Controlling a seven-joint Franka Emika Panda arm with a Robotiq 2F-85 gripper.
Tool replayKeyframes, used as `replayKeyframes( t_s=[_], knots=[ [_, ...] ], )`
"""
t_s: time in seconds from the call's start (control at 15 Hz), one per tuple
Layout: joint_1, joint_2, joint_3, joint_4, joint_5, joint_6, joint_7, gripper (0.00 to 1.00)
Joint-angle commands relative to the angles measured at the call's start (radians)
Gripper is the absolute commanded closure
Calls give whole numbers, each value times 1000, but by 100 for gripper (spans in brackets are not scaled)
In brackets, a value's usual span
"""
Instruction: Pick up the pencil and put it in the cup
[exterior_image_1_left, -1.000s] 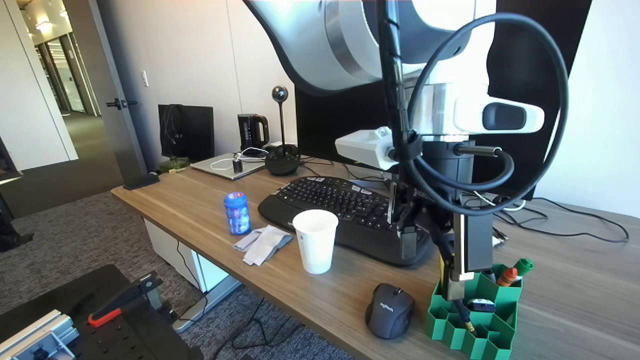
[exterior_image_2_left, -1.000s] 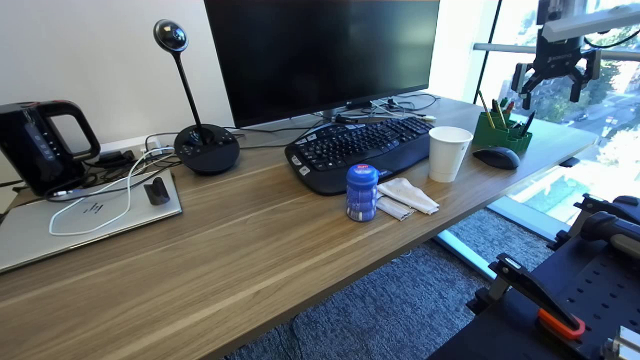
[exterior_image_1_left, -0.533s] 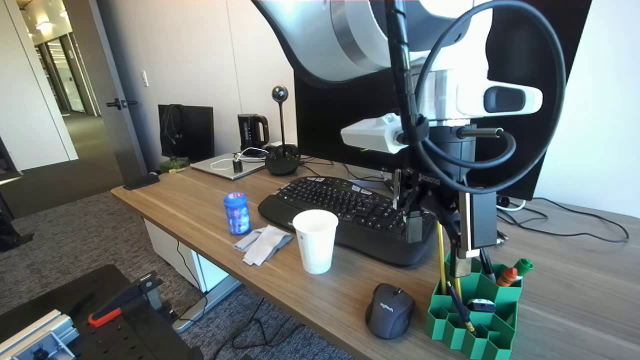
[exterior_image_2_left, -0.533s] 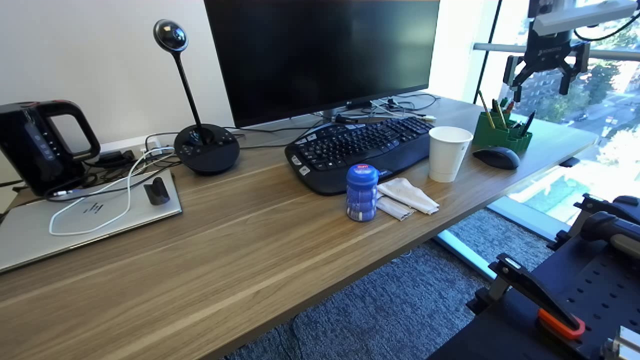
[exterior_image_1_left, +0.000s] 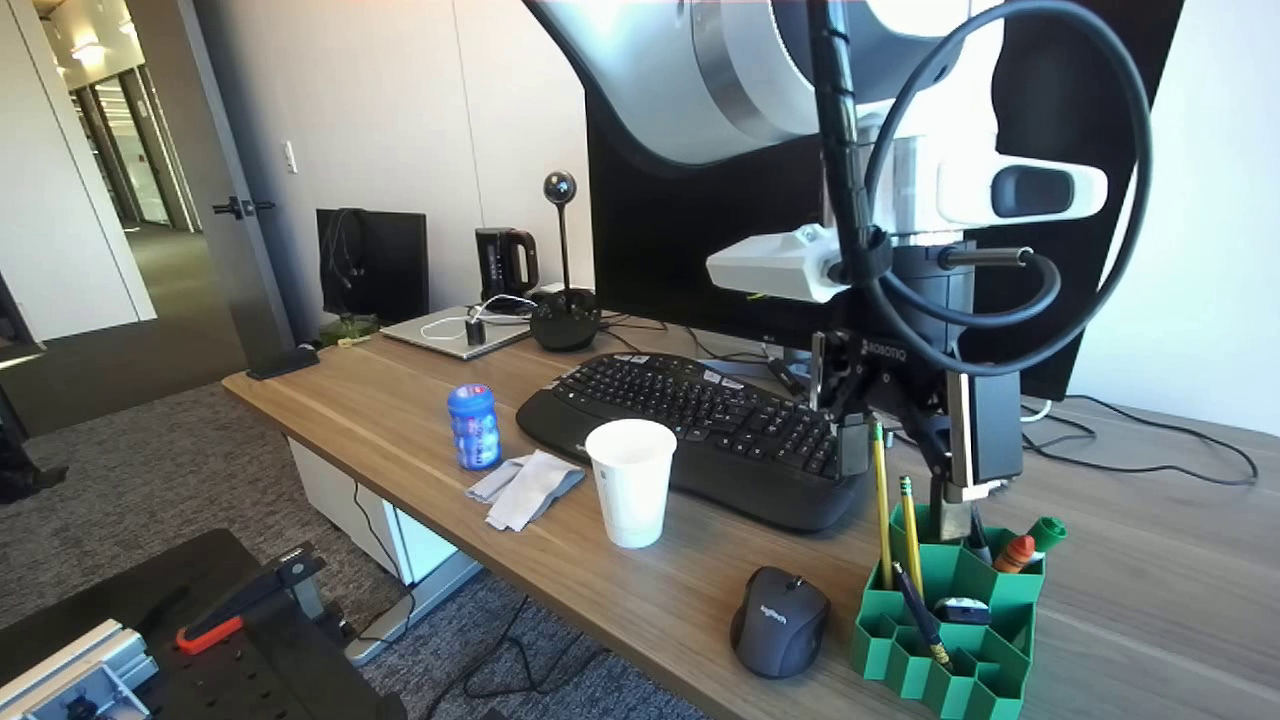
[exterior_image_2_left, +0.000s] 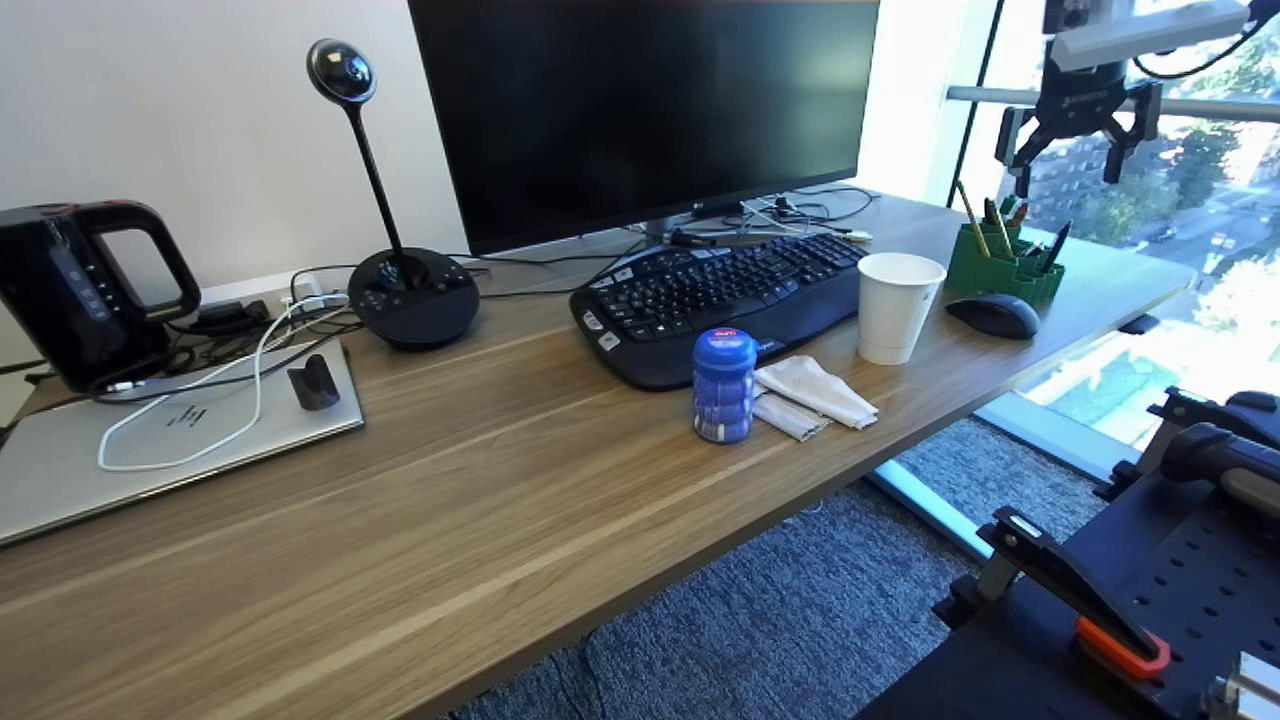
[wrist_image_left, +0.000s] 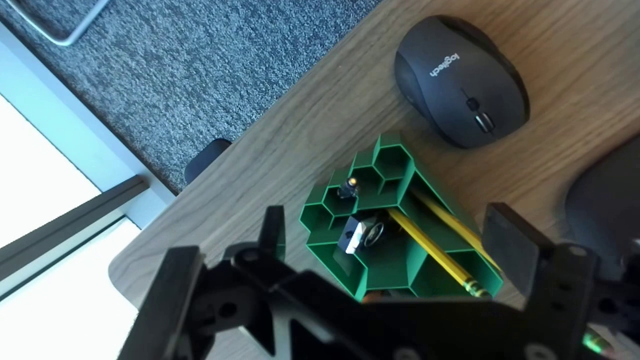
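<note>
Two yellow pencils (wrist_image_left: 436, 252) lean inside the green holder (exterior_image_1_left: 905, 680), their eraser ends up. In the wrist view the farther pencil (wrist_image_left: 457, 227) runs toward one finger pad and its top is hidden there. My gripper (wrist_image_left: 390, 227) hangs above the holder with its jaws wide apart and grasps nothing; the nearer pencil's upper end lies between the fingers in that view. In both exterior views the fingertips sit higher than most of the holder. The white cup (exterior_image_1_left: 632, 490) stands upright on the desk, away from the gripper; it is out of the wrist view.
A black mouse (exterior_image_1_left: 781, 622) lies between cup and holder. The keyboard (exterior_image_1_left: 690, 430) is behind the cup, with grey cloths (exterior_image_1_left: 528, 490) and a blue can (exterior_image_1_left: 474, 428) beside it. The holder also contains a dark pen (exterior_image_1_left: 920, 610) and markers (exterior_image_1_left: 1015, 553). A monitor (exterior_image_2_left: 650, 110) stands behind.
My gripper has risen and shifted over the holder, rightward in an exterior view and leftward in another. The jaws stay open. Both pencils now show more fully; cup and holder have not moved.
</note>
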Motion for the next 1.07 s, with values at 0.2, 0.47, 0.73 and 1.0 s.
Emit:
replayKeyframes(
  t_s=[0.2,0.47,0.73,1.0],
  knots=[
    [-11,40,6,64,25,1,-23,0],
    [-17,42,6,70,40,-2,-30,0],
    [-13,39,-7,64,32,-12,-2,0],
    [-11,24,-22,42,24,-12,17,0]
  ],
)
